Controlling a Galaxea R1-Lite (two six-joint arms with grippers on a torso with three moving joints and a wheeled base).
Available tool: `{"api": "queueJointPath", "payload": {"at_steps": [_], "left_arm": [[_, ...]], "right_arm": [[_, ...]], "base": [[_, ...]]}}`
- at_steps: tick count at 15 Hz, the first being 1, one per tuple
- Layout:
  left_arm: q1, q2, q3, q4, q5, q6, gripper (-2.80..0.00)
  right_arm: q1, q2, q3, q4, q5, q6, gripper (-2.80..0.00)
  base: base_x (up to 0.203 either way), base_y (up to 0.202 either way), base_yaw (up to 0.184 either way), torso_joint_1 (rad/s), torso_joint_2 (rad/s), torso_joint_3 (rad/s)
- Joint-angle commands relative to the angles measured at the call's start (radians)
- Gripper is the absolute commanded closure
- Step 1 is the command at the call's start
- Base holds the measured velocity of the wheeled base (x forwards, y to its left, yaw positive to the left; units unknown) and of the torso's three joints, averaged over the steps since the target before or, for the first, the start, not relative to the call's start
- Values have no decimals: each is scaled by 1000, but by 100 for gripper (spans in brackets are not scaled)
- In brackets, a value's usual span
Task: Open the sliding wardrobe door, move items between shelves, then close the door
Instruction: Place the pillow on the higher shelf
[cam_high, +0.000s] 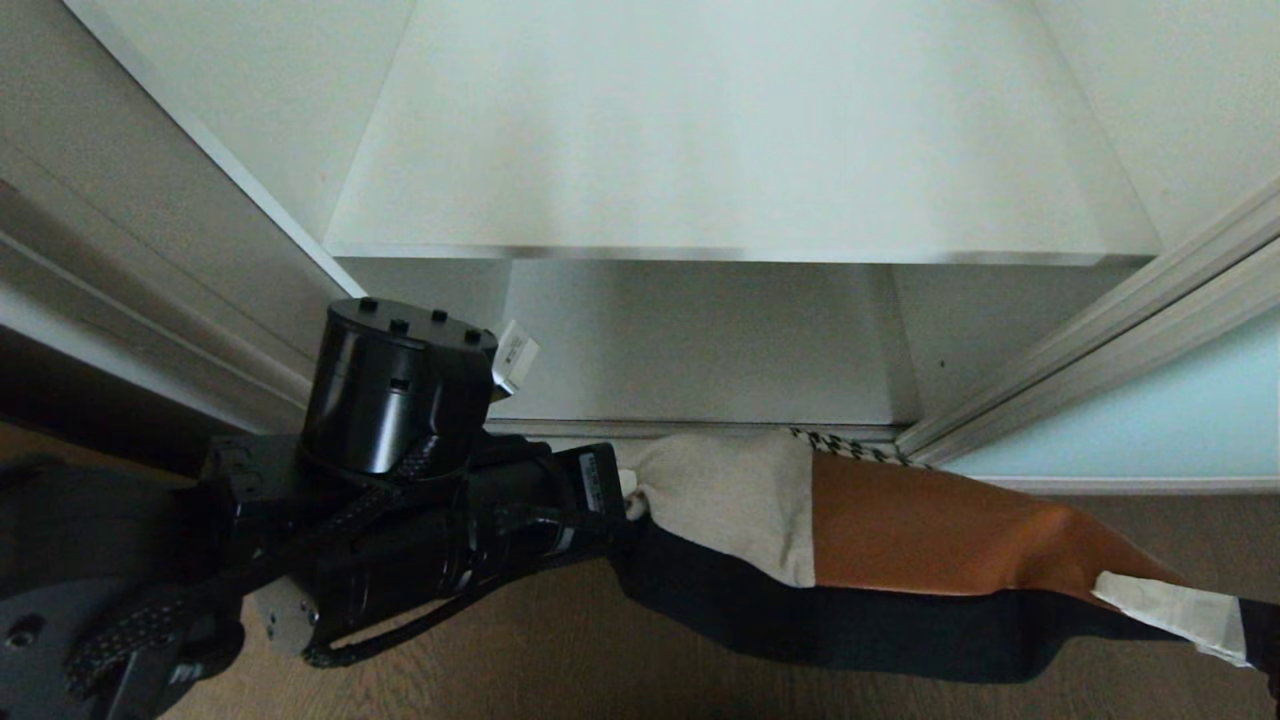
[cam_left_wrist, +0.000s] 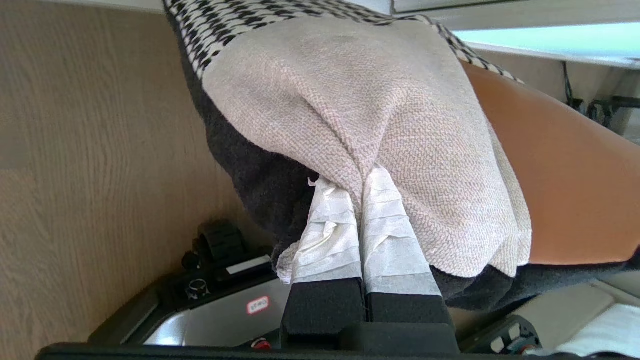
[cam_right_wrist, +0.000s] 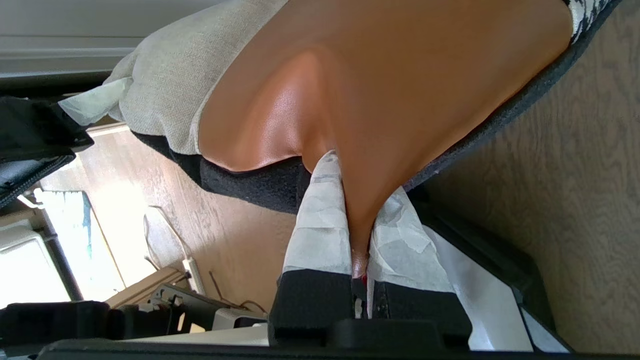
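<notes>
The patchwork cushion (cam_high: 900, 530) hangs stretched between my two grippers, just in front of the open wardrobe and above the floor. It shows cream, rust-orange and houndstooth panels and a dark back. My left gripper (cam_high: 630, 497) is shut on its cream corner (cam_left_wrist: 400, 100), the taped fingers (cam_left_wrist: 387, 220) pinching a fold. My right gripper (cam_high: 1120, 592) is shut on the orange corner (cam_right_wrist: 375, 75), a fold squeezed between the taped fingers (cam_right_wrist: 320, 220). The white shelves (cam_high: 740, 150) are bare, one above a lower one (cam_high: 700, 340). The sliding wardrobe door (cam_high: 1150, 420) stands slid aside on the right.
The wardrobe's left side wall (cam_high: 150, 200) and its silver frame border the opening. Brown wood-grain floor (cam_high: 520, 660) lies under the cushion. Part of my own base (cam_left_wrist: 225, 305) sits below the left hand. A power strip with cables (cam_right_wrist: 192, 272) lies on the floor.
</notes>
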Motion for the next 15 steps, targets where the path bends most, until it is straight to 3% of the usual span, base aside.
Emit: {"api": "queueJointPath", "payload": {"at_steps": [1,4,8,15], "left_arm": [[2,-6,3,-1,4,-4,0],[3,-8,8,-1,12,-6,0],[26,-7,9,-1,74,0,0],[9,-7,-10,-9,64,45,0]], "right_arm": [[12,24,-6,1,-22,1,0],[12,63,-3,-4,-43,3,0],[12,83,-8,-14,-48,4,0],[34,118,-12,-19,-60,3,0]], "base": [[0,0,0,0,0,0],[0,0,0,0,0,0],[0,0,0,0,0,0],[0,0,0,0,0,0]]}}
